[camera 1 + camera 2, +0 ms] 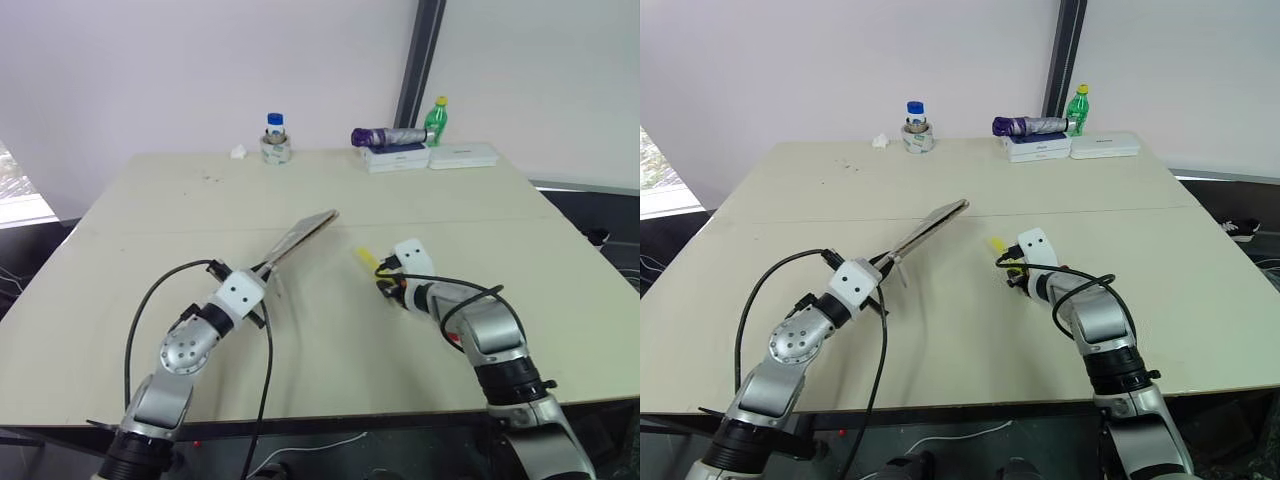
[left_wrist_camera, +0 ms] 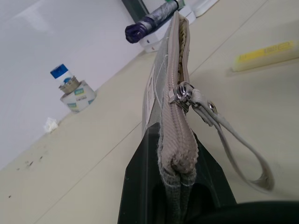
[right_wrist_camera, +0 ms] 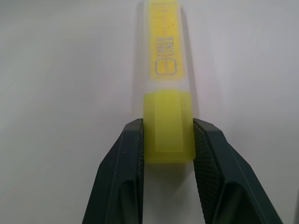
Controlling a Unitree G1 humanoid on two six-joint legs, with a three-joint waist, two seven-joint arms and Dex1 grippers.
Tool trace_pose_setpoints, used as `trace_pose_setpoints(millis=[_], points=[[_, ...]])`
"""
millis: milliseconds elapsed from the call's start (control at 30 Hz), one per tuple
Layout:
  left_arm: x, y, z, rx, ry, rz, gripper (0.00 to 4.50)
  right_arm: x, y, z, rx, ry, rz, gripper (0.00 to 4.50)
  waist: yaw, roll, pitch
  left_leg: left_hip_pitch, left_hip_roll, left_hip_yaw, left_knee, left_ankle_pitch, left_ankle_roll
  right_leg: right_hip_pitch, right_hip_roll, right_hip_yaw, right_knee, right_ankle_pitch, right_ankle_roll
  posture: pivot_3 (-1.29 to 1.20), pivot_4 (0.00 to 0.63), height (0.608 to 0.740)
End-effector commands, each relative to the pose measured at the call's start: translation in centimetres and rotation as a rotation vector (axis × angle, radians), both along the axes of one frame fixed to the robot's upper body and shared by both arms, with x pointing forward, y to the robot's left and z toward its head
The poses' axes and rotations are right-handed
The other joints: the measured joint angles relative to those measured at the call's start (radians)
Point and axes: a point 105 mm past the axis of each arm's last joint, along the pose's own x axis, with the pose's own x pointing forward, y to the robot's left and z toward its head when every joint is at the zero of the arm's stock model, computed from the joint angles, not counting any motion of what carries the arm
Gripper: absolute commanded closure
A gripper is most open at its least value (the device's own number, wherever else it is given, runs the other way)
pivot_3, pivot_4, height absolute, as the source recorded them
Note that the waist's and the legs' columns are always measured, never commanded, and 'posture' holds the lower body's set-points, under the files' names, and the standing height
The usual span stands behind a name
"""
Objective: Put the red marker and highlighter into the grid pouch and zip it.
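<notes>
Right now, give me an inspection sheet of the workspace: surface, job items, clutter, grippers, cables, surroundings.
Surface: beige table, a seam line across it, a few dark specks near the far left.
Job's things: grid pouch held up off the table by one end, zip partly open at the far end; highlighter lying on the table; red marker mostly hidden under the right arm, its red end just showing.
Clutter: along the far edge, a blue-capped jar in a tape roll, a folded purple umbrella on white boxes, a green bottle, a white scrap.
Grippers: left gripper shut on the pouch; right gripper closed on the highlighter's end.
Cables: black cables looping along both arms.
Surroundings: white wall, dark vertical post.
</notes>
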Motion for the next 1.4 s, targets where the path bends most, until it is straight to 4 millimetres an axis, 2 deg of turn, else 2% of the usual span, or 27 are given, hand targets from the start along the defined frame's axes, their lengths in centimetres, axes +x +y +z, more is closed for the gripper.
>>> trace_pose_setpoints(millis=[33,133,233,367,733,1400], points=[[-0.2,-0.2,0.6,0.002,-0.033,-0.014,4.5,-0.3,-0.3,3.3,-0.066,-0.125,0.083,3.63,0.002,0.0,0.0,0.0,0.0,0.0,0.0,0.0,0.0,0.0,0.0,0.0,0.0,0.0,0.0,0.0,0.15,0.74],[-0.2,-0.3,0.5,0.001,-0.025,-0.025,4.5,-1.7,0.2,6.1,-0.096,-0.191,0.249,3.63,0.003,0.0,0.0,0.0,0.0,0.0,0.0,0.0,0.0,0.0,0.0,0.0,0.0,0.0,0.0,0.0,0.15,0.74],[-0.3,-0.6,0.3,-0.01,-0.012,-0.048,4.5,-3.0,-0.2,8.9,-0.091,-0.241,0.345,3.63,0.001,0.0,0.0,0.0,0.0,0.0,0.0,0.0,0.0,0.0,0.0,0.0,-0.001,0.0,0.0,0.0,0.15,0.74],[-0.6,-1.1,0.3,-0.027,0.0,-0.078,4.5,-4.2,-0.1,10.2,-0.104,-0.258,0.427,3.63,0.001,0.0,0.0,0.0,0.0,0.0,0.0,0.0,0.0,0.0,0.0,-0.001,-0.001,0.0,0.0,0.0,0.15,0.74],[-0.9,-1.9,0.3,-0.037,0.007,-0.116,4.5,-4.2,1.5,9.7,-0.091,-0.238,0.453,3.63,0.004,0.0,0.0,0.0,0.0,0.0,0.0,0.0,0.0,0.0,-0.001,0.0,-0.001,0.0,0.0,0.0,0.15,0.74],[-0.9,-1.8,0.5,-0.041,0.0,-0.115,4.5,-4.3,0.8,8.1,-0.106,-0.175,0.443,3.63,0.005,0.0,0.0,0.0,0.0,0.0,0.0,0.0,0.0,0.0,-0.001,0.0,-0.001,0.0,0.0,0.0,0.15,0.74]])
